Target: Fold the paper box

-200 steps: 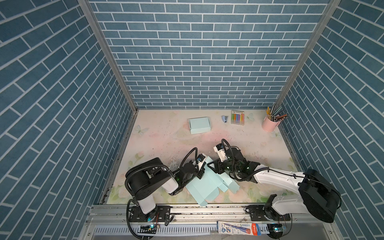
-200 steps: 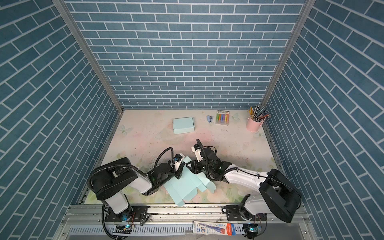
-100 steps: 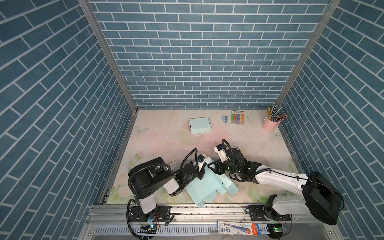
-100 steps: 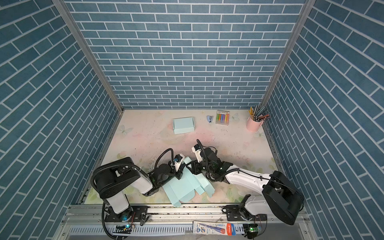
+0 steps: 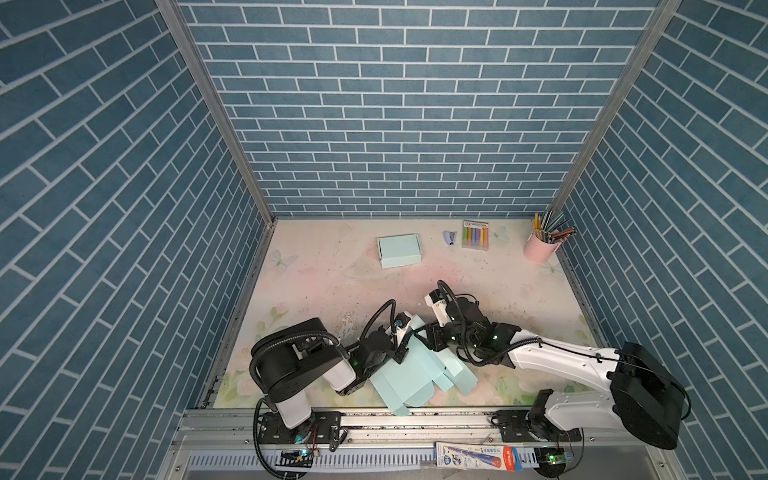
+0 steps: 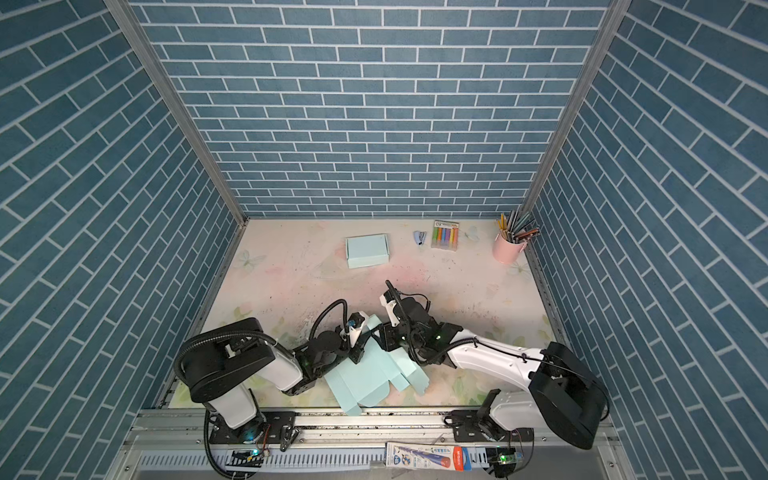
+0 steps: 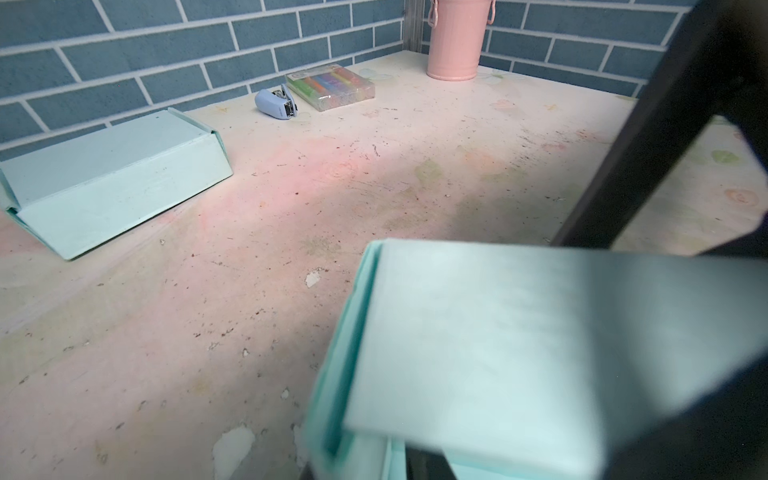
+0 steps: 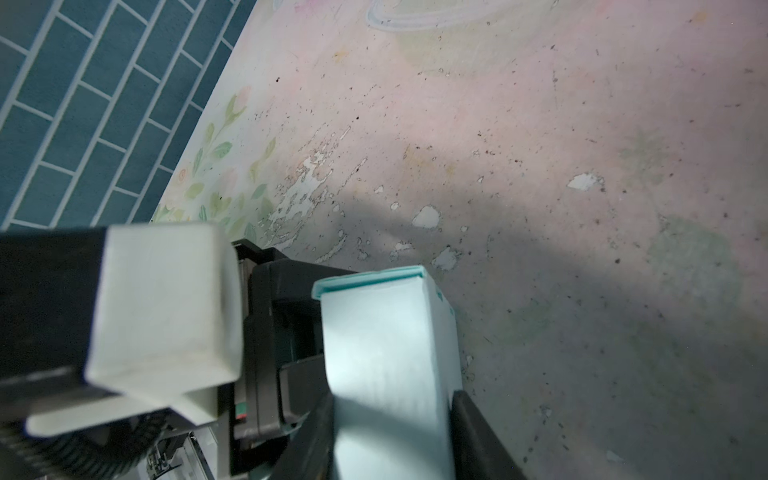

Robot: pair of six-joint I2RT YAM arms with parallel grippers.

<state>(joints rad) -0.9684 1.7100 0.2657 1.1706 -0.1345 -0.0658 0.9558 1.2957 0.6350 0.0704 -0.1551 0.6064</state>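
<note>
Unfolded box [image 5: 409, 374] lies at the tabletop's [image 5: 332, 282] near edge, between the 2 grippers. Its raised flap [image 8: 386, 353] is clamped in right gripper [image 5: 422, 334]. Just beside it, left gripper [image 5: 401, 354] is at the box's left edge; can't tell if it grips. Folded box [image 5: 399, 250], stapler [image 5: 449, 238], markers [image 5: 475, 235] and pencil cup [image 5: 539, 249] are at the back.
</note>
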